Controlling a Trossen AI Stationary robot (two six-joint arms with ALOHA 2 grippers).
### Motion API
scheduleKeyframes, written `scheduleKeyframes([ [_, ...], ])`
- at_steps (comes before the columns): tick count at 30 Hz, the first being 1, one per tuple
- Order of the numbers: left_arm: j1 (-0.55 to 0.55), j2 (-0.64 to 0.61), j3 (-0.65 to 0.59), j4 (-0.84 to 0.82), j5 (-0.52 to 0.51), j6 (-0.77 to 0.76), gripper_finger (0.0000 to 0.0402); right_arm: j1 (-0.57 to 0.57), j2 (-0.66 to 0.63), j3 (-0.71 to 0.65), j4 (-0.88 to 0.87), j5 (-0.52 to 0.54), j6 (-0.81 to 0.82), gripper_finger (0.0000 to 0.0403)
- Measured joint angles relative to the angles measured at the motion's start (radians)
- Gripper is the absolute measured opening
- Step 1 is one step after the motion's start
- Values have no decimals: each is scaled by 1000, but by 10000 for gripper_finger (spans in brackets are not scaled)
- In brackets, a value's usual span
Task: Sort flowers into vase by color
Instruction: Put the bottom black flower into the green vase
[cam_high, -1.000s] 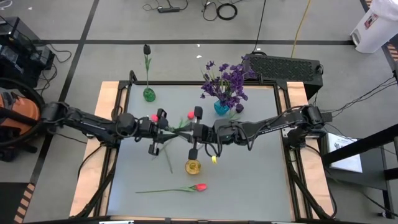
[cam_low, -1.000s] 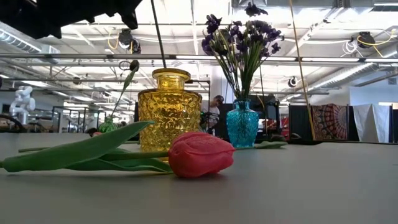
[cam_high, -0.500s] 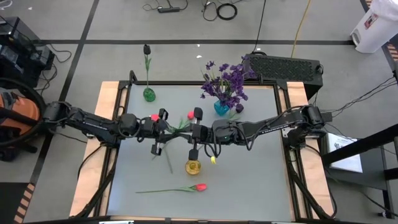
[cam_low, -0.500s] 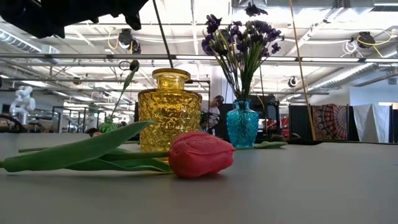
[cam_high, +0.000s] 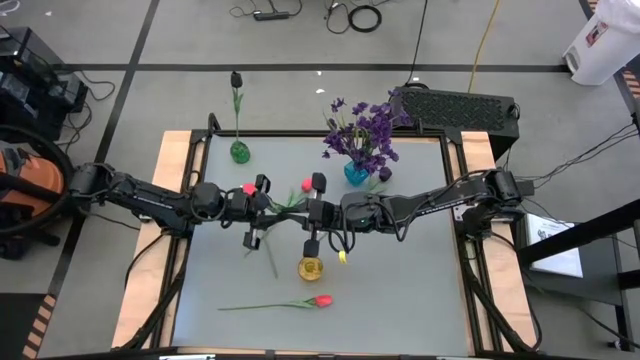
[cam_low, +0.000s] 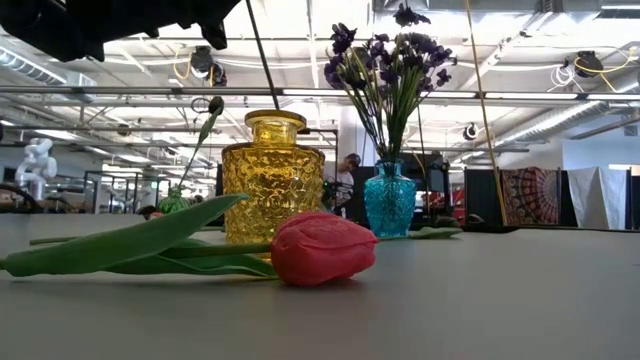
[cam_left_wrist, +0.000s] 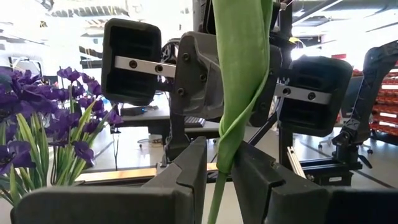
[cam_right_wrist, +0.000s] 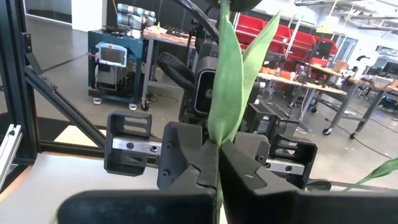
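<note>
Purple flowers (cam_high: 362, 132) done, all in the blue vase (cam_high: 356, 173) at far bench; dark tulip (cam_high: 237, 79) in the green vase (cam_high: 240, 152). Yellow vase (cam_high: 311, 267) empty. Left gripper (cam_high: 253, 211) part open around a tulip stem and right gripper (cam_high: 315, 212) shut on its leaf mid-bench. Another red tulip (cam_high: 320, 300) lies near edge.

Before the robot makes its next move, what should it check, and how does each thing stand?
1. Right gripper clamped on a flower's green leaf: ok.
2. Left gripper gripping the stem that runs through it: cannot tell.
3. Yellow vase upright, below and in front of the two grippers: ok.
4. Purple flowers together in the blue vase: ok.
5. Dark tulip standing in the green vase: ok.
6. All red flowers sorted: not ok, three red tulips lie on the table.
</note>
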Motion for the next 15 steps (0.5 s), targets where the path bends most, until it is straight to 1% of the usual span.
scheduleKeyframes([
  [4,0,0,0,0,0,-3,67,0,0,0,-4,0,0,0],
  [9,0,0,0,-9,1,-2,14,0,-1,0,-31,3,0,3],
  [12,0,0,0,-8,0,-2,12,0,-2,2,-37,3,-2,17],
  [15,0,0,0,-5,0,-2,10,0,-2,2,-44,3,-3,41],
])
